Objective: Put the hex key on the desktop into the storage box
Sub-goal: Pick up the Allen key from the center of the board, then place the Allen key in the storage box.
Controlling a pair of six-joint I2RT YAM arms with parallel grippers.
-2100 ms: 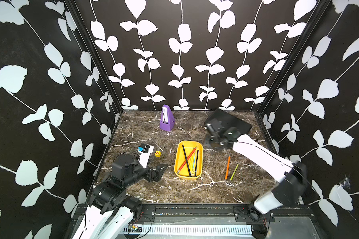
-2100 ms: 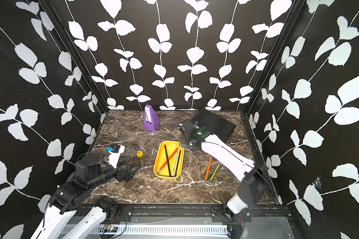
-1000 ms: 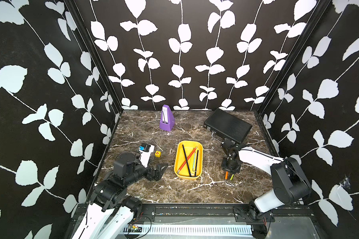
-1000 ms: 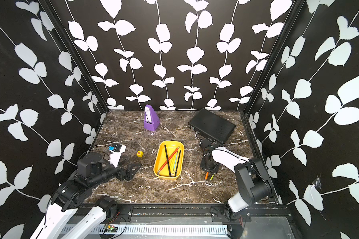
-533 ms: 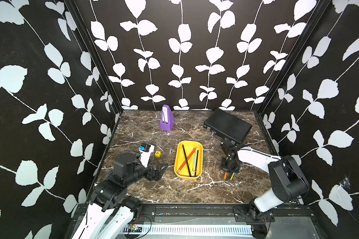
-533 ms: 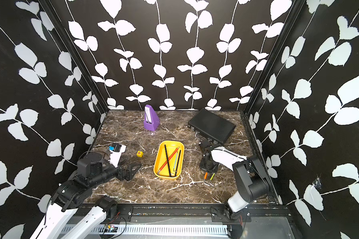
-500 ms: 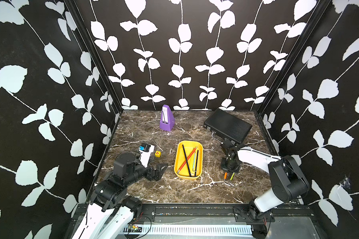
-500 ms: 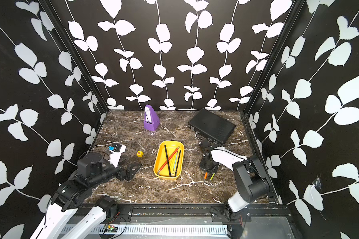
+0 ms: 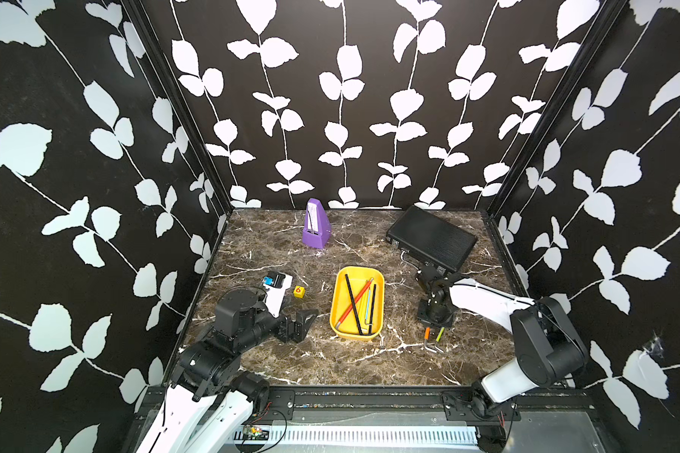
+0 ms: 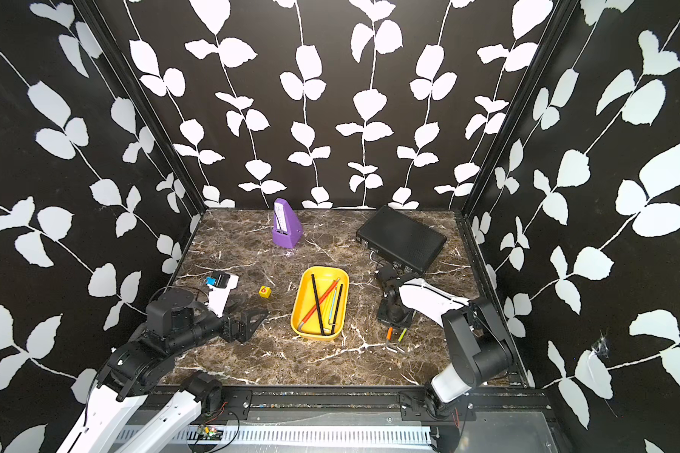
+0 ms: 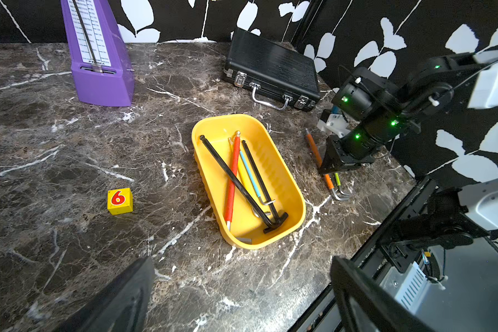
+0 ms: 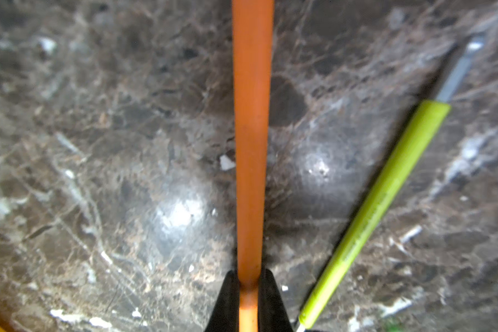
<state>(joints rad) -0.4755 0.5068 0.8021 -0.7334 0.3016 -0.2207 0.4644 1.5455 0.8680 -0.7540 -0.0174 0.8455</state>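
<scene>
The orange-sleeved hex key (image 12: 252, 143), slim with a bent bare-steel end, lies apparently flat on the tabletop (image 9: 330, 364) right of the yellow storage box (image 9: 356, 270), beside a green-sleeved key (image 12: 380, 207), pinched in the jaws of the downward-angled right gripper (image 12: 249, 283), while the left gripper (image 9: 302, 321) rests low, jaws spread.

End effector (image 12: 249, 283) now around hex key (image 12: 252, 143)
</scene>
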